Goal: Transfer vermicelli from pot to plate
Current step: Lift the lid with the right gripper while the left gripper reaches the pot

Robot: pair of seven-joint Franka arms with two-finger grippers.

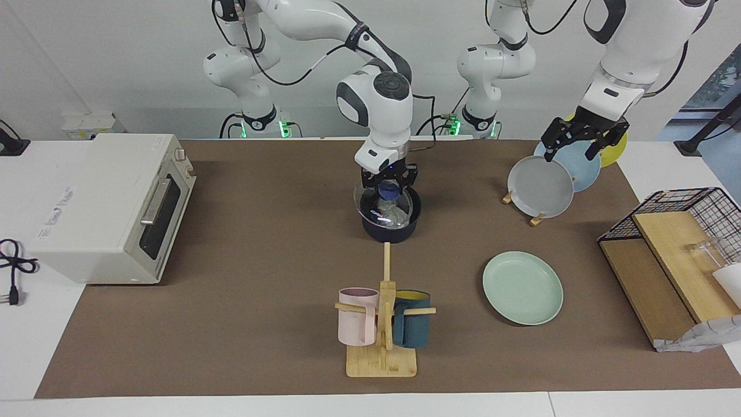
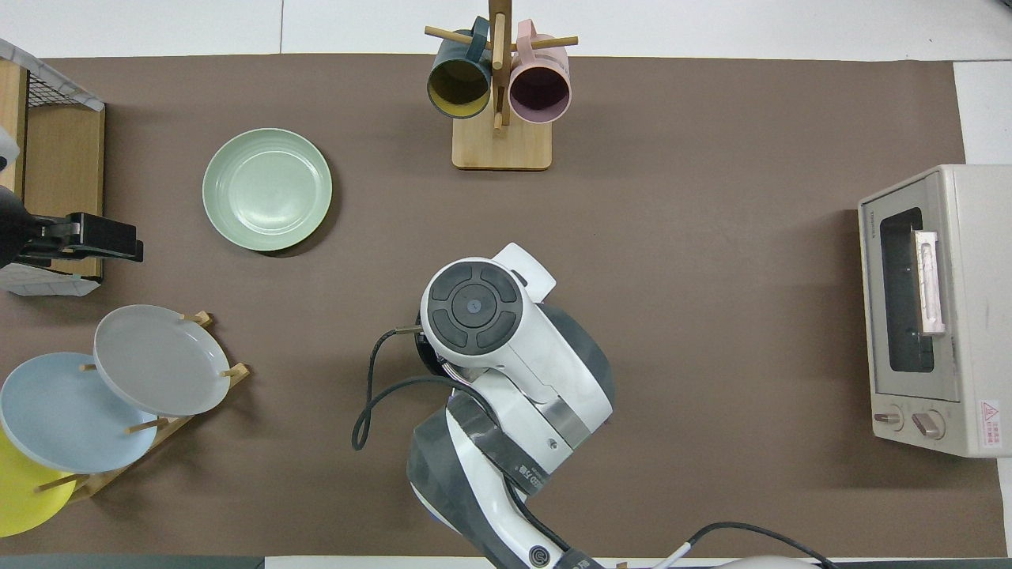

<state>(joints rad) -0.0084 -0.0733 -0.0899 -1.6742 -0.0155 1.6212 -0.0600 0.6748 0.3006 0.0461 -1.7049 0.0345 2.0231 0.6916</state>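
The navy pot (image 1: pixel 391 230) stands mid-table, nearer to the robots than the mug rack. The whitish vermicelli (image 1: pixel 389 213) shows in it through the glass lid (image 1: pixel 363 204). My right gripper (image 1: pixel 388 186) is straight above the pot, shut on the lid's blue knob; the lid sits at the pot's rim, slightly tilted. In the overhead view my right arm hides the pot, lid and vermicelli. The mint-green plate (image 1: pixel 523 288) (image 2: pixel 267 190) lies bare, toward the left arm's end. My left gripper (image 1: pixel 573 147) (image 2: pixel 118 241) waits open high beside the plate rack.
A plate rack (image 1: pixel 538 219) holds grey (image 2: pixel 158 359), blue and yellow plates. A wooden mug rack (image 1: pixel 382 324) with a pink and a teal mug stands farther from the robots than the pot. A toaster oven (image 1: pixel 110 208) stands at the right arm's end, a wire basket (image 1: pixel 689 208) at the left arm's end.
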